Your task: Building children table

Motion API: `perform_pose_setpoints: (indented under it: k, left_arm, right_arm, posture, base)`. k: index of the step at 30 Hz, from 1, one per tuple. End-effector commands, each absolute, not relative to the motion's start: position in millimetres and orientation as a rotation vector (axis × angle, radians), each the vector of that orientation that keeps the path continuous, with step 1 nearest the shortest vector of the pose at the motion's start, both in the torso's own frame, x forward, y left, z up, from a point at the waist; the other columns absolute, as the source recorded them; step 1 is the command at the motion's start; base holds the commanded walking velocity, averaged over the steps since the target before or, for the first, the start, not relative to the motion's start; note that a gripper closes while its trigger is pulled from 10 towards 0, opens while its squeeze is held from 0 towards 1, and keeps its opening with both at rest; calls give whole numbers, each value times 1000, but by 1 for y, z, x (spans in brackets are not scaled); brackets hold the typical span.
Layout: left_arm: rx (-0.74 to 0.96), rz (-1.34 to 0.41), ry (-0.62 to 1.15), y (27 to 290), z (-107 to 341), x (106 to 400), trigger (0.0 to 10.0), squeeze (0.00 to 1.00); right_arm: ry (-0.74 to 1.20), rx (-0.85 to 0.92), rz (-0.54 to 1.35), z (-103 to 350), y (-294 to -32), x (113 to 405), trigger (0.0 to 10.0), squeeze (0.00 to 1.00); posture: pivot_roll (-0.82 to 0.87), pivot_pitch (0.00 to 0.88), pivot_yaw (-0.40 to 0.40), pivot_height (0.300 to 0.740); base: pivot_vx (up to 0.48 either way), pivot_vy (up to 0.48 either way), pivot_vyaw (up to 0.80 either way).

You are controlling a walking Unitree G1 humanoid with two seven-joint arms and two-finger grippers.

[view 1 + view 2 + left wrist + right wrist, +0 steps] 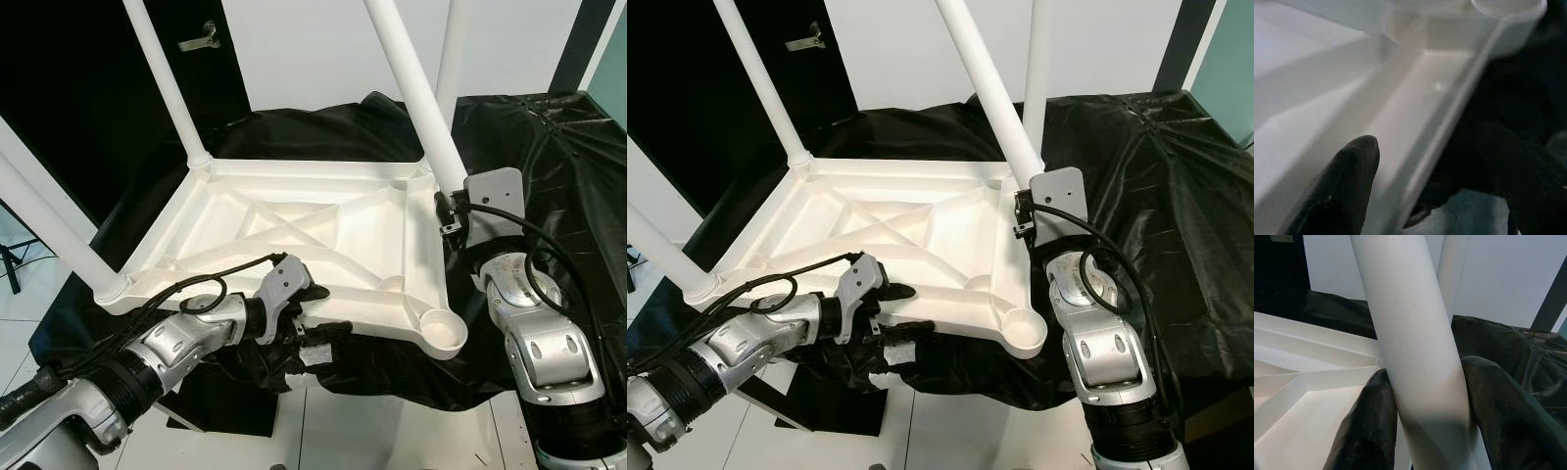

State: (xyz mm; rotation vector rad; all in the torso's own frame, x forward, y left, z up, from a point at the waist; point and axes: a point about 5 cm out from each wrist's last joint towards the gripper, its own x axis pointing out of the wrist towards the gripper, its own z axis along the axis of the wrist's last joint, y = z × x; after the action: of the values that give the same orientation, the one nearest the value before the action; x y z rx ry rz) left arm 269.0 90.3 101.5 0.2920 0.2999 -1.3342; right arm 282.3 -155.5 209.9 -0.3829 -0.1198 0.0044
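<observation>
Three white legs stand up from an upside-down white table top (323,230) that lies on a surface draped in black cloth (549,166). One leg (167,83) rises at the far left corner, another (44,230) slants out of the near left corner, and a third (411,93) leans up from the far right corner. The near right corner has an open round socket (449,335) with no leg in it. A further white pole (453,49), a loose leg, shows in front of the far right leg.

The right gripper (1425,426) is near the lower end of the loose leg, its two black fingers (1369,431) closed against either side of the leg. The right arm reaches up to it from the near right.

The left gripper (312,311) is at the near edge of the table top, left of the open socket. One finger (1339,191) lies inside the ribbed underside and the other sits below the rim against the black cloth, so the jaws are open around the edge. A black door with a metal handle (201,37) stands on the far left, and pale floor tiles (392,431) show below the near edge.
</observation>
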Motion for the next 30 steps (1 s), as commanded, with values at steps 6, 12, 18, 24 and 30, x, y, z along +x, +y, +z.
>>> perform_pose_setpoints:
  k: [6, 12, 18, 24, 30]
  left_arm:
    - [319, -1956, 405, 79, 87, 242, 10000, 0]
    - [368, -1807, 332, 64, 86, 257, 4392, 0]
    - [334, -1769, 253, 51, 91, 260, 0, 0]
    - [338, -1701, 210, 34, 92, 268, 2510, 0]
    - [349, -1622, 206, 19, 89, 275, 4902, 0]
  right_arm:
    - [-141, -387, 19, 214, -152, 284, 10000, 0]
    - [-140, -386, 24, 214, -150, 283, 10000, 0]
    - [-140, -385, 23, 214, -150, 282, 10000, 0]
    - [-146, -380, 18, 215, -149, 282, 10000, 0]
    - [-164, -376, 10, 220, -149, 281, 10000, 0]
  posture:
    - [-216, 0, 72, 740]
    - [-220, 2, 74, 740]
    - [-223, 4, 83, 740]
    - [-227, 4, 90, 740]
    - [-237, 4, 99, 740]
  base:
    - [0, 0, 0]
    - [0, 0, 0]
    - [0, 0, 0]
    - [0, 0, 0]
    - [0, 0, 0]
